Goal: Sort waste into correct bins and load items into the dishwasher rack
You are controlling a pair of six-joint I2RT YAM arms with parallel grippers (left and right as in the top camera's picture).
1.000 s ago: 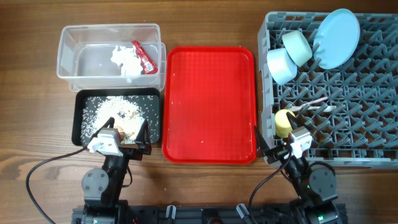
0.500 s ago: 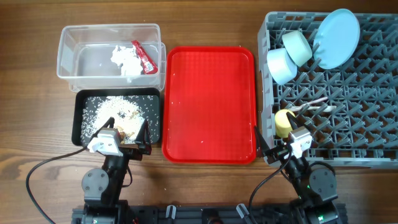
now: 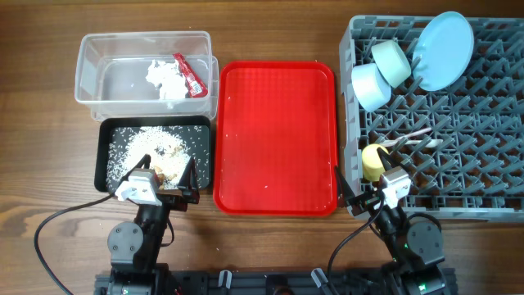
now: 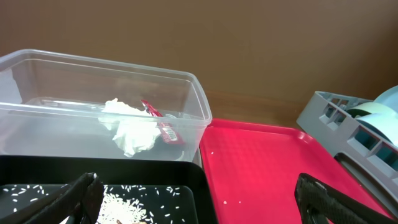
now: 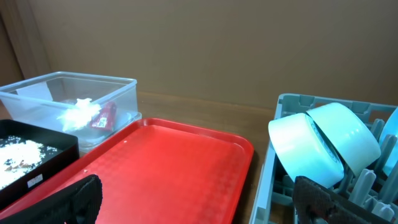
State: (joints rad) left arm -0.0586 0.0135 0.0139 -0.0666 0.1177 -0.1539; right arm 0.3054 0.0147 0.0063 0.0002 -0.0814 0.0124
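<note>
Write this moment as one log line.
left gripper open; right gripper open; tissue, wrapper in tub; scraps in black tray; dishes in rack

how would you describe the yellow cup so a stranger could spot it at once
Find the grey dishwasher rack on the right. Along its left edge, below the mint green bowl and the light blue bowl, sits the small yellow cup, next to the white plastic cutlery. It is the only yellow thing in view.

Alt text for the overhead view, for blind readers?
A dishwasher rack at right holds a pale blue plate, mint green bowl, light blue bowl, yellow cup and white cutlery. Mid-table, a red tray; at left, clear tub with tissue and wrapper, black tray with food scraps.
</note>
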